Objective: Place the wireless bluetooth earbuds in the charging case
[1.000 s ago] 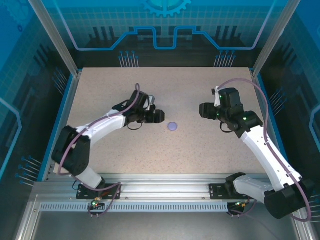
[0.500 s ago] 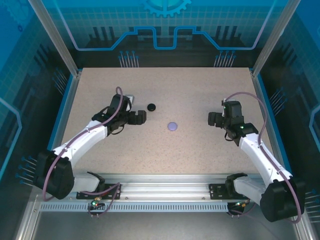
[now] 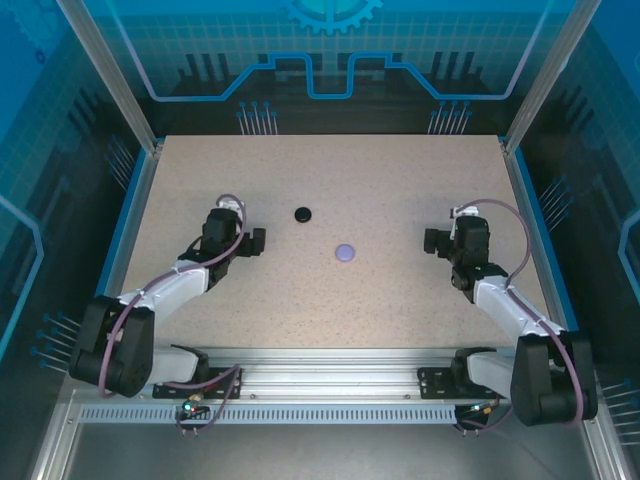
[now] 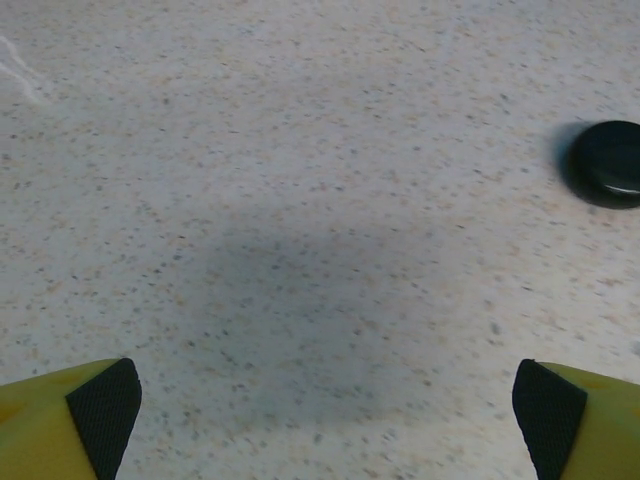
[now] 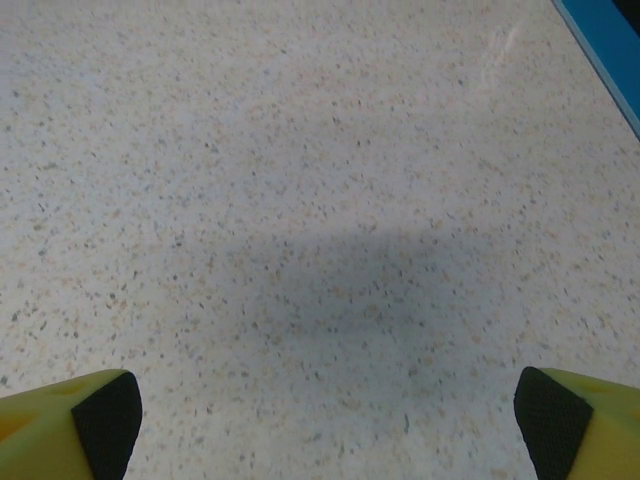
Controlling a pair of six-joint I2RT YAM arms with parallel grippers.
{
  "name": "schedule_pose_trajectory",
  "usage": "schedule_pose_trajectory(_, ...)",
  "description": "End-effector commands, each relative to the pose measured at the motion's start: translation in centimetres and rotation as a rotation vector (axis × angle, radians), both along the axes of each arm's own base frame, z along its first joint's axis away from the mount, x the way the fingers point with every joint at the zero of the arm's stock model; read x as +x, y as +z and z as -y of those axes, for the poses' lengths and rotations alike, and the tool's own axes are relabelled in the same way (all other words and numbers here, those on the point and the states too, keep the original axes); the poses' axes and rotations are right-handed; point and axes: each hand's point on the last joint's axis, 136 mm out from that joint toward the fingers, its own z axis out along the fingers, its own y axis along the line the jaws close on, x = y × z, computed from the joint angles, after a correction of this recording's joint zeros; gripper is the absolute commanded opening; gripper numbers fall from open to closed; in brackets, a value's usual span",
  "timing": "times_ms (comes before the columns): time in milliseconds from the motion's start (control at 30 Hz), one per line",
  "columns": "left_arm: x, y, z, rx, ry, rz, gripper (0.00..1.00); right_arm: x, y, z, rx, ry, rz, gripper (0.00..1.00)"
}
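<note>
A closed round black charging case (image 3: pixel 303 213) lies on the speckled table, and a round pale lilac case (image 3: pixel 346 252) sits a little nearer and to its right. The wireless bluetooth earbuds are out of view. My left gripper (image 3: pixel 255 243) is low over the table, left of both cases, open with nothing between its fingers. In the left wrist view the black case (image 4: pixel 608 163) lies far right, well ahead of the open left gripper (image 4: pixel 326 420). My right gripper (image 3: pixel 432 240) is open and empty to the right of the lilac case, over bare tabletop (image 5: pixel 330 420).
The table (image 3: pixel 400 170) is bordered by a blue rim (image 5: pixel 600 50) close to the right arm, with glass walls around. An aluminium rail (image 3: pixel 330 380) runs along the near edge by the arm bases.
The left gripper moved clear of the black case and drew back left toward its base. The right arm also pulled back to the right. Both grippers opened wide.
</note>
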Motion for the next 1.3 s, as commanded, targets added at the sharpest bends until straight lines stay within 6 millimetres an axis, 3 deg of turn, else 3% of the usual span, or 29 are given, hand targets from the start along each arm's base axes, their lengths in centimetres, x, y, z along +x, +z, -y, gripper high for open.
schedule_pose_trajectory(0,2.0,2.3,-0.2,-0.039,-0.047,0.165,0.99,2.0,2.2,-0.1,-0.012,0.043,0.148,1.0)
schedule_pose_trajectory(533,2.1,-0.8,-1.4,-0.117,-0.121,0.294,0.99,4.1,0.9,-2.4,0.015,0.185,0.239,1.0)
schedule_pose_trajectory(900,2.4,-0.7,-1.6,-0.124,-0.11,0.291,0.99,4.7,-0.7,-4.4,-0.069,0.24,0.221,1.0)
schedule_pose_trajectory(1267,3.0,-1.1,-3.3,-0.137,-0.012,0.255,0.99,5.3,-1.7,-3.5,-0.043,0.204,0.198,1.0)
